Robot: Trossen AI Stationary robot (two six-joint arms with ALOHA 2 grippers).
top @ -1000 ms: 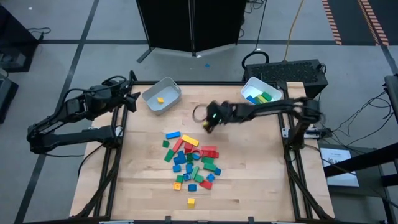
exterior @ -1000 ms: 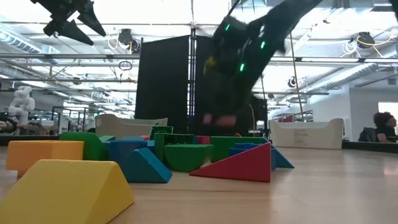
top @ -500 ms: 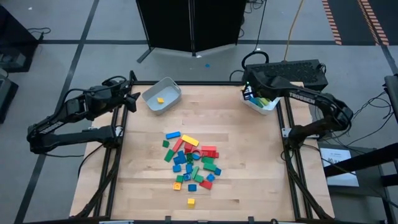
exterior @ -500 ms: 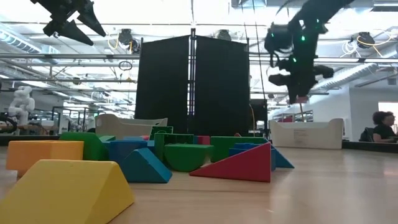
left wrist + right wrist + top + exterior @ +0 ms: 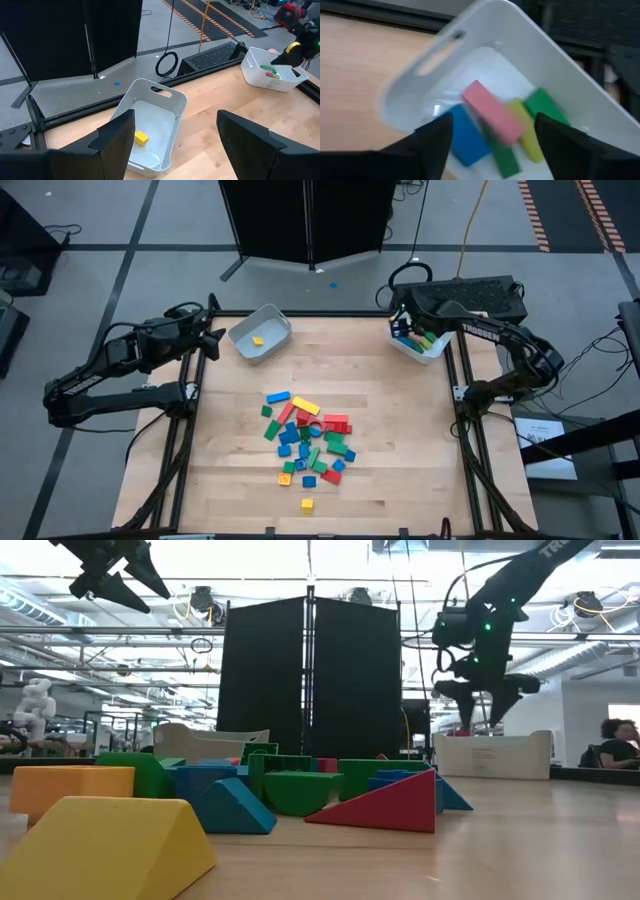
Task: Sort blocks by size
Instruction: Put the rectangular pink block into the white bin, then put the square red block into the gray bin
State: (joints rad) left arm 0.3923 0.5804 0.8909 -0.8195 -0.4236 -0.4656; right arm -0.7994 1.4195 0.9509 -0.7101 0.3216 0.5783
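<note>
A pile of small red, blue, green and yellow blocks (image 5: 308, 435) lies on the wooden table's middle. My right gripper (image 5: 403, 330) hangs open over the white bin (image 5: 432, 352) at the far right corner. Under its spread fingers a pink bar (image 5: 482, 102) shows blurred, above blue, green and yellow blocks lying in that bin (image 5: 555, 55). My left gripper (image 5: 213, 340) waits open, raised at the far left, beside the other white bin (image 5: 165, 90). One yellow cube (image 5: 141, 137) rests on that bin's floor.
A black folding panel (image 5: 310, 670) stands beyond the far edge, and a black case (image 5: 480, 290) sits behind the right bin. Bare wood lies between the pile and both bins and along the table's near edge. A lone yellow cube (image 5: 307, 505) lies near the front.
My right gripper has swung from above the table's middle toward the far right corner, turning as it went, and is still moving over the right bin. There its fingers have spread apart and let go of the pink bar, which now shows below them.
</note>
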